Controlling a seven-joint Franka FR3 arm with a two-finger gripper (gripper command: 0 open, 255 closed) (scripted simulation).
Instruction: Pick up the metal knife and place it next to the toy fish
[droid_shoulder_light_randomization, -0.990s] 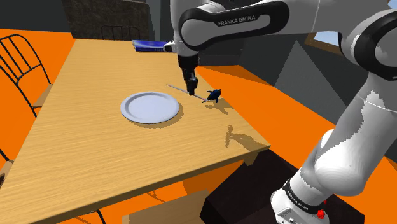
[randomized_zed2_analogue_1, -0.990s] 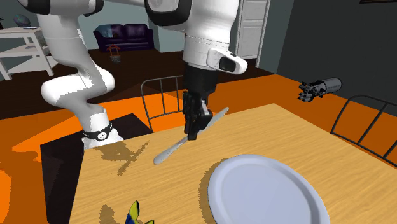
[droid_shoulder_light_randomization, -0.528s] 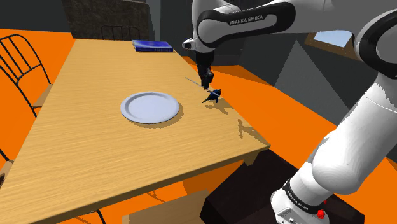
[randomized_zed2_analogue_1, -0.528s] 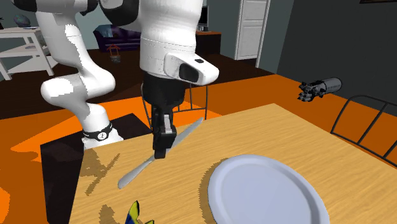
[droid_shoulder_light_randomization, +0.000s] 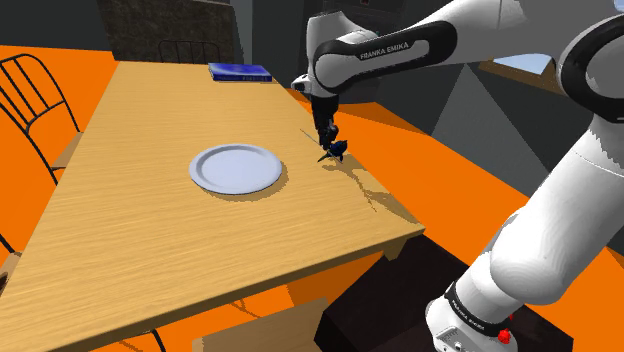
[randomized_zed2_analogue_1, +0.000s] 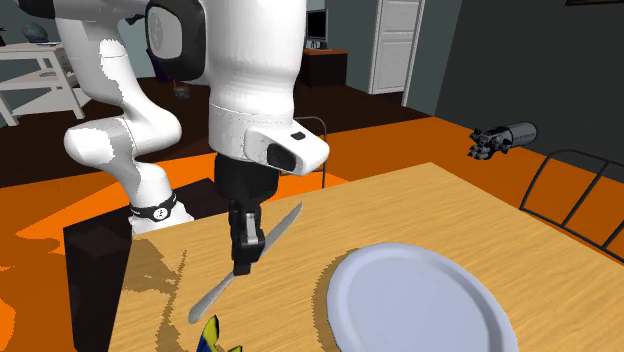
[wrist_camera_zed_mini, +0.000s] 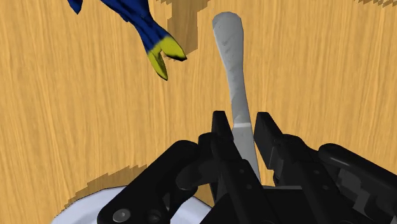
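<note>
Your claw (wrist_camera_zed_mini: 242, 121) has swung the knife (wrist_camera_zed_mini: 230, 57) over by the fish (wrist_camera_zed_mini: 151, 33), clamped tight; release it tilted and it could bounce into the fish

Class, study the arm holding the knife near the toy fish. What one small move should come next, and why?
Probably lower straight down a little. The fingers clasp the knife, which hangs tilted, apparently just above the table. Its free end lies close beside the toy fish, so setting it down seems the only step left before letting go.
</note>
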